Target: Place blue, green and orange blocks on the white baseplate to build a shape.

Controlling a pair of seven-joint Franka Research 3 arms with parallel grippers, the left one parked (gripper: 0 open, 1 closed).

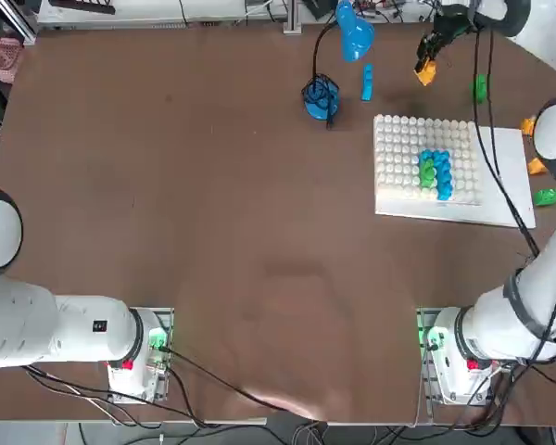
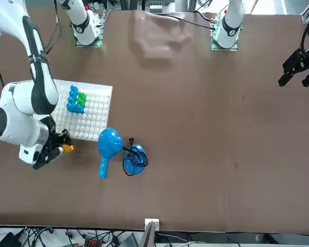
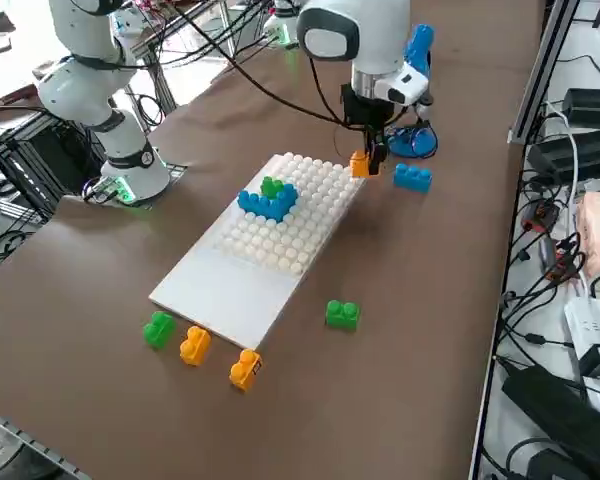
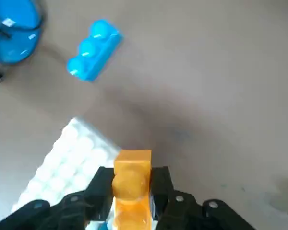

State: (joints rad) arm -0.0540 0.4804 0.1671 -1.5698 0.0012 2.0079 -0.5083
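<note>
Orange brick [image 4: 131, 187]: it sat clamped between the fingers of the right gripper [image 3: 365, 160], carried clear of the table just off the far corner of the white board [image 3: 220, 290].
Loose bricks nearest the arm's base: one green [image 3: 159, 328] and two orange [image 3: 194, 345] lay on the table beside the board's smooth end; another green [image 3: 342, 314] lay off its long edge.
Built cluster [image 3: 269, 201]: a blue column with a green brick joined to it stood on the board's studded part, well short of the gripper.
Next move, as I judged it: bring the orange brick back over the board to a free stud beside the cluster, square it to the stud rows, then press straight down.
Risk: coming in tilted could knock the cluster.
Beyond the board: a loose blue brick [image 4: 93, 49], then a blue lamp [image 1: 338, 65].
</note>
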